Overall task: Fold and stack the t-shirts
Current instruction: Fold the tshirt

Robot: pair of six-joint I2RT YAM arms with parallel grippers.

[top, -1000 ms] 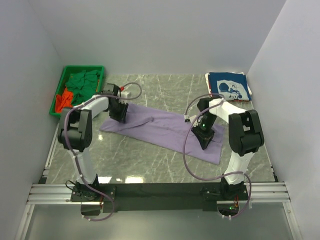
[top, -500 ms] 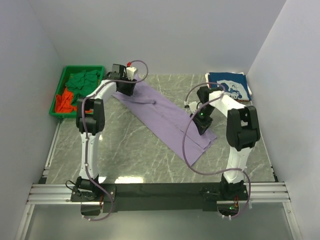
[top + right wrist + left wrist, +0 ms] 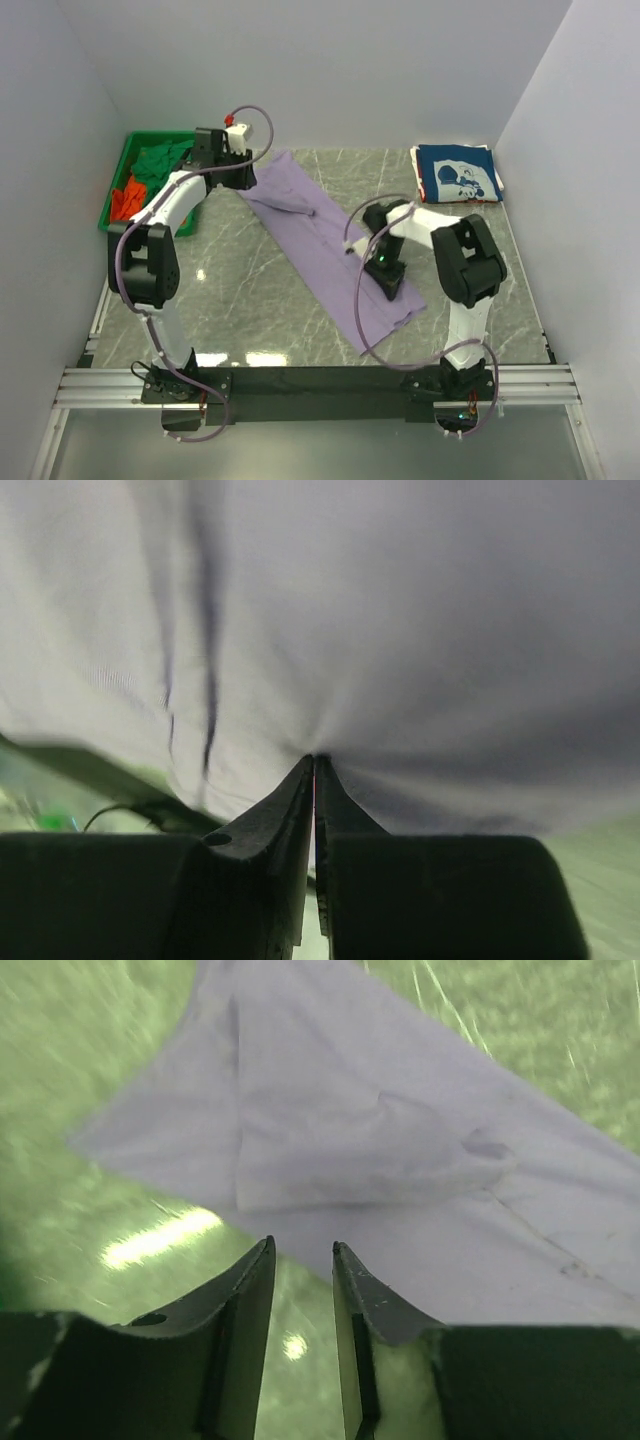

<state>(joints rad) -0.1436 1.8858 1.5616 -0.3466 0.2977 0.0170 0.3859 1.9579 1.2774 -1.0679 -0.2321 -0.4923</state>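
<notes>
The lavender t-shirt (image 3: 320, 235) lies as a long folded strip from the back left to the front right of the marble table. My left gripper (image 3: 243, 176) is at its back-left end, just off the cloth. In the left wrist view my left gripper (image 3: 302, 1248) is open and empty, with the shirt (image 3: 400, 1160) lying just ahead. My right gripper (image 3: 385, 272) is at the strip's right edge near the front end. In the right wrist view my right gripper (image 3: 315, 758) is shut on a pinch of the lavender cloth (image 3: 400, 610). A folded navy t-shirt (image 3: 457, 173) with white print lies at the back right.
A green plastic bin (image 3: 165, 134) stands at the back left, holding crumpled green tees (image 3: 160, 165) and an orange-red one (image 3: 125, 200). White walls close in the table on the left, back and right.
The shirt has swung from lying across the table to running back-left to front-right. My left gripper carried its end backward and let go. My right gripper moved left, holding the cloth.
</notes>
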